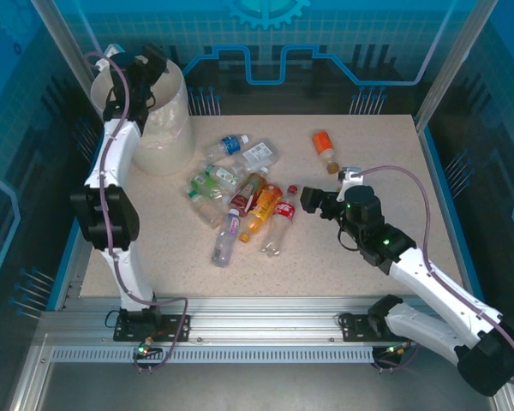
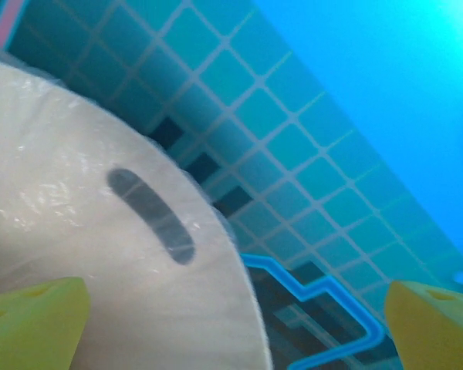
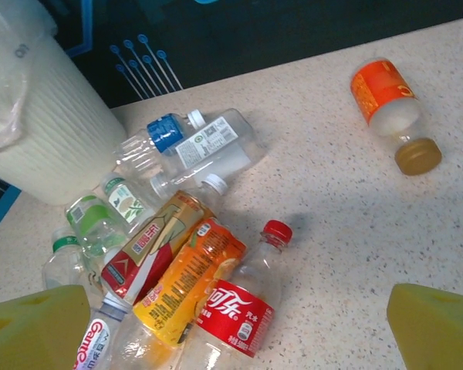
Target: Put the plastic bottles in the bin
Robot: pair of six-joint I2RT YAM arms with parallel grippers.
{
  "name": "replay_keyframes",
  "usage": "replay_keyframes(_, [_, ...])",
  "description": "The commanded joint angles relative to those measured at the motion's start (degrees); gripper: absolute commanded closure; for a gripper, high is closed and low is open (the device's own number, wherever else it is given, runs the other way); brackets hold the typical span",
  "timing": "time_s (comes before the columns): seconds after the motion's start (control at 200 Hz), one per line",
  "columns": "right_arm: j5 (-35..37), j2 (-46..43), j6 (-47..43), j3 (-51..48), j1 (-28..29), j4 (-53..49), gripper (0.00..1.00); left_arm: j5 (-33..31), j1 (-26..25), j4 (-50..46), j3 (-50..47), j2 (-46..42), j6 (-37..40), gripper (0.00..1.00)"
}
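Observation:
The cream-white bin (image 1: 164,128) stands at the table's back left. My left gripper (image 1: 144,75) hovers over its rim, open and empty; in the left wrist view its yellow fingers (image 2: 32,324) stand wide apart over the bin's wall and handle slot (image 2: 150,216). Several plastic bottles (image 1: 240,201) lie in a pile mid-table. My right gripper (image 1: 312,202) is open just right of the pile, above a red-label cola bottle (image 3: 243,304), an orange bottle (image 3: 187,284) and a red-and-gold-label bottle (image 3: 148,248). One orange-label bottle (image 1: 325,149) lies apart, far right.
The bin (image 3: 42,131) has a clear liner over its rim. A blue-label bottle (image 3: 163,132) and a white-label bottle (image 3: 208,142) lie at the pile's far side, close to the bin. Blue enclosure walls surround the table (image 1: 385,171).

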Motion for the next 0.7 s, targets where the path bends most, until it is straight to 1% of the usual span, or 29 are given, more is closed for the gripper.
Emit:
replay_keyframes(0.0, [1.11, 1.0, 3.13, -0.88, -2.18, 0.26, 0.0, 0.71, -2.38, 3.08, -4.17, -6.15, 4.94, 0.01])
replay_keyframes(0.12, [-1.42, 3.34, 4.73, -0.63, -5.63, -0.02, 0.0, 1.02, -4.67, 3.19, -9.63, -11.39, 7.41, 0.01])
replay_keyframes(0.17, [-3.14, 4.71, 5.78, -0.49, -7.39, -0.05, 0.0, 1.73, -5.67, 2.57, -12.19, -13.89, 6.48, 0.01])
replay_keyframes(0.28, [-6.65, 8.32, 7.09, 0.11, -10.98, 0.34, 0.0, 11.61, -6.52, 3.15, -18.78, -19.4, -0.02, 0.01])
replay_keyframes(0.34, [-6.97, 10.34, 7.06, 0.38, -11.95, 1.1, 0.0, 15.09, -7.88, 3.6, -22.46, -22.29, -1.01, 0.01])
replay_keyframes(0.46, [-7.19, 14.44, 5.3, 1.66, -13.42, 3.15, 0.0, 15.13, -12.32, 3.29, -29.69, -28.2, 1.64, 0.01])
replay_keyframes(0.53, [-7.44, 17.71, 3.94, 3.48, -14.34, 3.16, 0.0, 15.56, -14.2, 1.21, -32.44, -30.5, 2.32, 0.01])
replay_keyframes(0.695, [-10.54, 26.93, -1.63, 9.66, -16.17, 2.77, 0.0, 17.74, -15.56, -3.25, -39.5, -34.72, 1.72, 0.01])
